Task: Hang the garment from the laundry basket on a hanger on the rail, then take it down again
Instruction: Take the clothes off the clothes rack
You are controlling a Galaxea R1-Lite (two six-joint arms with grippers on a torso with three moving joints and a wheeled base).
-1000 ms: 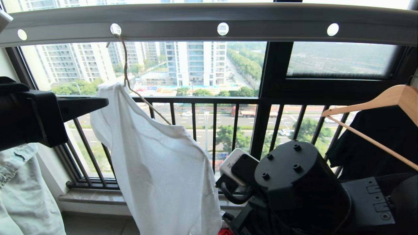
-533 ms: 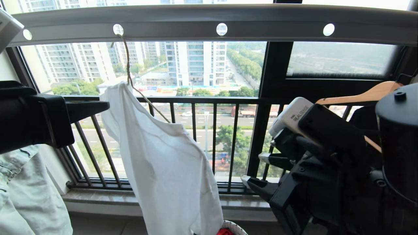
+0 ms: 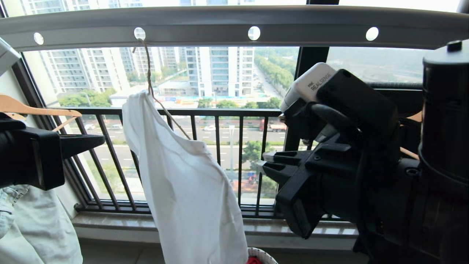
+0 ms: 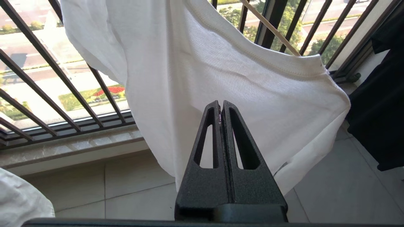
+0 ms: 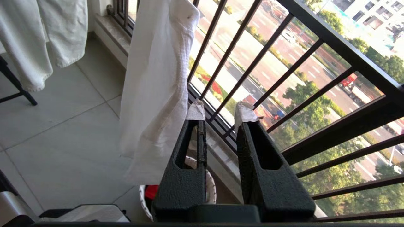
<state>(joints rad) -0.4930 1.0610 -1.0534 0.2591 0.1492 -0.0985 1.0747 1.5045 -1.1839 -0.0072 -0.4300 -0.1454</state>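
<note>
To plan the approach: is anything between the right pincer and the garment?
Nothing: head view shows only window bars behind the gap between right pincer and garment.

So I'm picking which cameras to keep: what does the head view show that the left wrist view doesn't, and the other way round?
Only the head view shows the grey rail, the hanger's hook in one of its holes, the right gripper raised right of the T-shirt, a wooden hanger and the basket's rim.

Only the left wrist view shows up close the left gripper shut with nothing in it, short of the shirt, and the shirt's collar edge on the thin hanger.

Both show the white shirt hanging lopsided and the window bars.
</note>
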